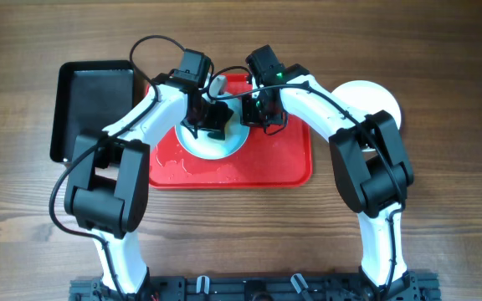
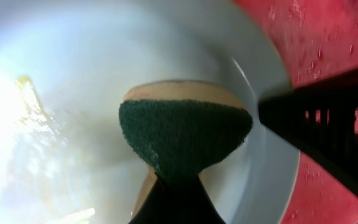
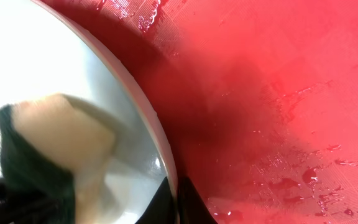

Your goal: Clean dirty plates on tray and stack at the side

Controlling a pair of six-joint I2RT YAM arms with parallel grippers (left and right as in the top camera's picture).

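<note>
though plate (image 1: 212, 150) is half-hidden (overhead), left hand (image 2: 178, 190) grips sponge (image 2: 185, 134), right hand (image 3: 176, 202) its rim.

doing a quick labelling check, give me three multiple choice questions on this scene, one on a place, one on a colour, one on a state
1. Where does the plate being scrubbed lie?
A in a sink
B on the red tray
C on a shelf

2. What colour is the scrubbing face of the sponge?
A pink
B white
C dark green

3. How is the left gripper?
A shut on the sponge
B open above the plate
C shut on nothing

Answers:
1 B, since the overhead view shows the plate inside the tray's rim.
2 C, since the left wrist view shows a dark green pad on a pale body.
3 A, since the sponge sits pinched in the gripper and is pressed against the plate.
</note>
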